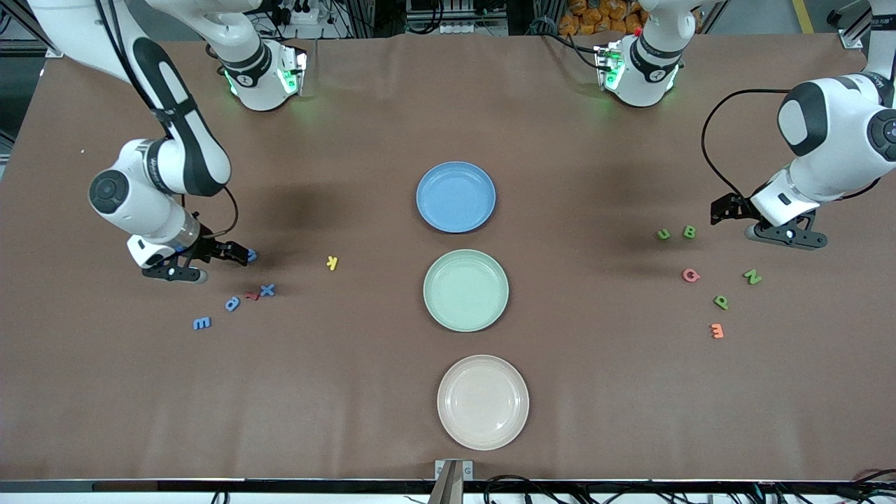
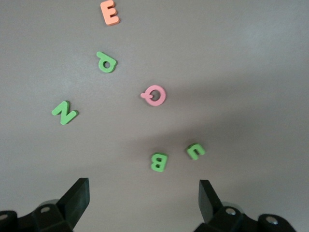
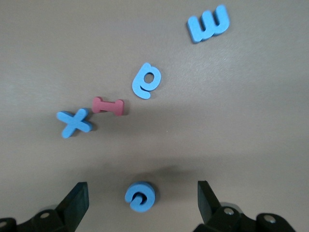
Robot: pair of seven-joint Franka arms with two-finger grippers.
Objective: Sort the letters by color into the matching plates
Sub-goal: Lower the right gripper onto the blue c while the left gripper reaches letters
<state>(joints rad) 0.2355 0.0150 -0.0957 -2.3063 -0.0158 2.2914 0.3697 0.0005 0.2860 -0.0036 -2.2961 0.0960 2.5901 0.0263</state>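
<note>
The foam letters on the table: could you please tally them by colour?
Blue letters: 4
Green letters: 4
Red letter: 1
Pink letter: 1
Orange letter: 1
Yellow letter: 1
Total: 12

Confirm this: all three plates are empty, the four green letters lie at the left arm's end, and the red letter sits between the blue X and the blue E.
Not quite. The red letter sits between the blue X and the blue A, not the blue E, which lies apart from them; the right wrist view shows it. The rest holds.
</note>
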